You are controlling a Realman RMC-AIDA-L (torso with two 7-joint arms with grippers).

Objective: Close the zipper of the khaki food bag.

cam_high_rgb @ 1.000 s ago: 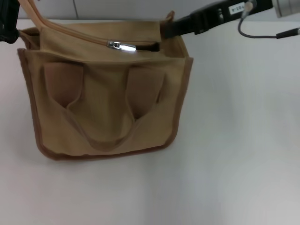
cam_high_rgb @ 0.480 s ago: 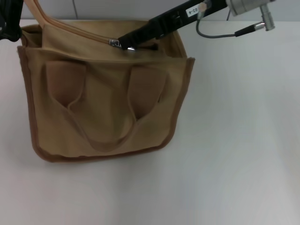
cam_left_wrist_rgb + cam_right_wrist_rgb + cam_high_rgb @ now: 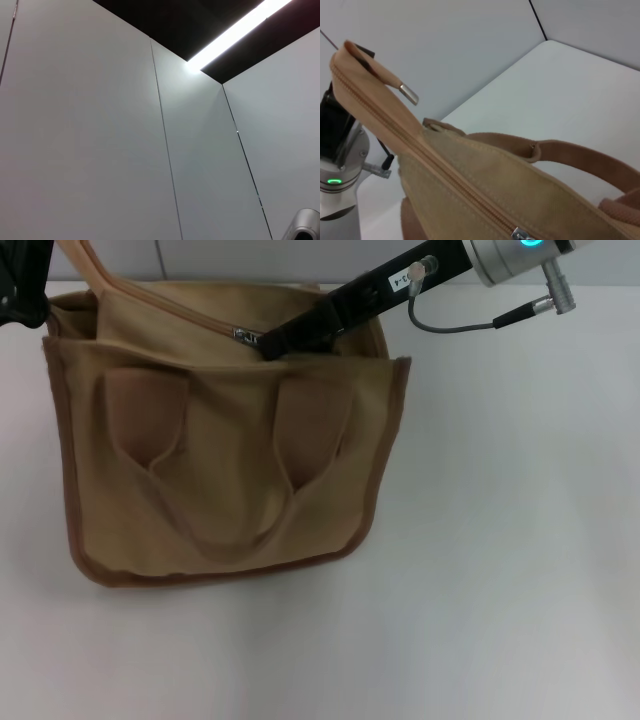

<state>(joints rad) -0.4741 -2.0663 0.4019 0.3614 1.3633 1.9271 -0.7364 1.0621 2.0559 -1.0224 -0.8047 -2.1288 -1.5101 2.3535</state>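
The khaki food bag (image 3: 225, 455) stands on the white worktop (image 3: 500, 570), front pockets and looped handle facing the head camera. The right claw (image 3: 268, 343) reaches in from the upper right, its dark tips down on the bag's top panel right beside the silver pull of the zipper (image 3: 243, 335); whether it is clamped cannot be told. The left claw (image 3: 20, 285) sits at the bag's raised far-left corner, its grip unclear. In the right wrist view the zipper (image 3: 435, 172) runs diagonally across the tan panel.

Hardly any readable text

A small white label (image 3: 408, 278) sits on the right arm's dark link above the khaki food bag (image 3: 225, 440); its characters (possibly ending "-4") are too small to make out.
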